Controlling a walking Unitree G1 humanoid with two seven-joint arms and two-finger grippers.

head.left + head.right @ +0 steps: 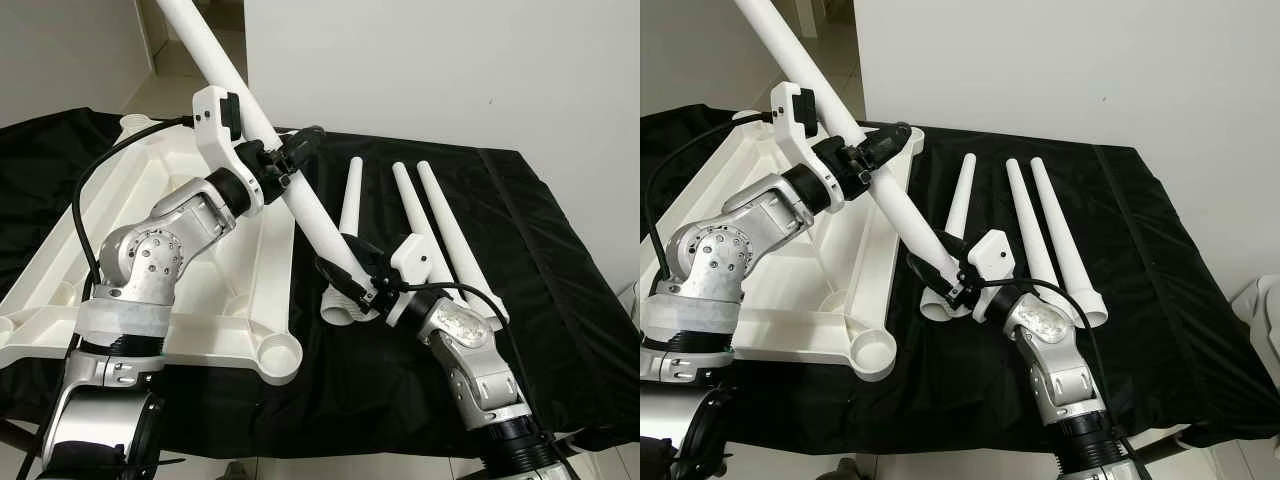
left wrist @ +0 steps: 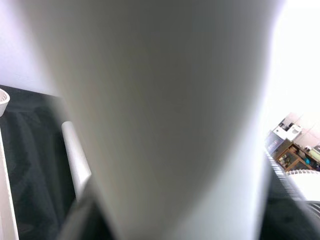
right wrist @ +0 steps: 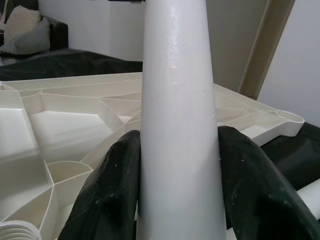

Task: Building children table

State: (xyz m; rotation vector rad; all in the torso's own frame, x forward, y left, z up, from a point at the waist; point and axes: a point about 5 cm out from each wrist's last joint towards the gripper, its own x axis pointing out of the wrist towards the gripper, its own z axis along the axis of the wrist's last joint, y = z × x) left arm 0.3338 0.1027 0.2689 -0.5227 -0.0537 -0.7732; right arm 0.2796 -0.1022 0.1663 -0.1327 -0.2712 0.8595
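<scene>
Grippers, left and right, clamp raised table leg

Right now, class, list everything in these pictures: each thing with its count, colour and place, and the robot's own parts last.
Table top: one, white, lying upside down on the robot's left side of the cloth, ribs and corner sockets facing up.
Held leg: one, white, slanting up across the table top's right edge, gripped by both grippers.
Loose legs: three, white, lying side by side on the cloth to the right.
Cloth: one, black, covering the work surface.
Wall: white, behind.
Left gripper: black fingers shut on the held leg midway along it.
Right gripper: black fingers shut on the held leg near its narrow lower end.
</scene>
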